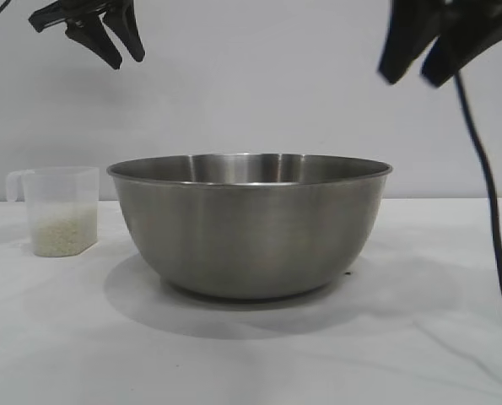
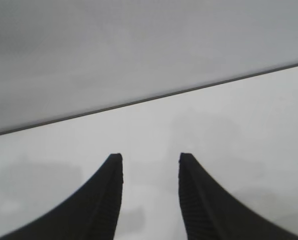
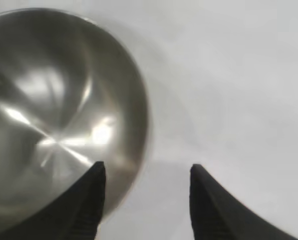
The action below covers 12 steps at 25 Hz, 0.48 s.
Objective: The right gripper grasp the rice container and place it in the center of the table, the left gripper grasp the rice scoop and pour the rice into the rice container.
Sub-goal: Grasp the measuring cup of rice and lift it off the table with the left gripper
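The rice container (image 1: 249, 226), a big brushed steel bowl, stands in the middle of the white table (image 1: 402, 337); its inside looks bare (image 3: 53, 115). To its left stands the rice scoop (image 1: 61, 209), a translucent cup with rice (image 1: 62, 232) in its lower part. High above the scoop hangs my left gripper (image 1: 126, 52), open and holding nothing (image 2: 151, 156). My right gripper (image 1: 411, 80) is raised above the bowl's right rim, open and empty (image 3: 147, 167), with one finger over the bowl's edge and the other over bare table.
A black cable (image 1: 487, 194) trails down from the right arm at the table's right side. A plain grey wall (image 1: 251, 93) stands behind. The table's far edge (image 2: 154, 98) shows in the left wrist view.
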{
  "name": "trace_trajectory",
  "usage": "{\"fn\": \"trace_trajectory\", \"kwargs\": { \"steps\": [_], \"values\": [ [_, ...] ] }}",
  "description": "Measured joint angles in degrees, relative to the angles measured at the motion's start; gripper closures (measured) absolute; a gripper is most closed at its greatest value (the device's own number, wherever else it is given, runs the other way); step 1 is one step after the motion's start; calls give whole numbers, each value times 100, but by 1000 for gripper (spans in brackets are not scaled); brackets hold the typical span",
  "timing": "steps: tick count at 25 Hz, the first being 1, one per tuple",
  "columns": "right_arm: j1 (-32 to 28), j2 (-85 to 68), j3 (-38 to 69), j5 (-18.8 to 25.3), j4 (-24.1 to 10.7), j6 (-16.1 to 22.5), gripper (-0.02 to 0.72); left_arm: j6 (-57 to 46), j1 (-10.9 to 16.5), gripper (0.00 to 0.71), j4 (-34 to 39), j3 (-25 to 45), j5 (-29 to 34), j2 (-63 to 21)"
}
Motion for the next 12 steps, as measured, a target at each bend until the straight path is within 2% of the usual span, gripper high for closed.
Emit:
{"fn": "trace_trajectory", "kwargs": {
  "steps": [3,9,12],
  "values": [
    [0,-1085,493,147,98,0,381,30,0,444,21,0,11,-9],
    [0,-2704,662,1702,155,684,381,192,0,444,32,0,18,-43],
    [0,-3287,662,2708,-195,1140,381,281,0,444,43,0,55,-43]
  ]
}}
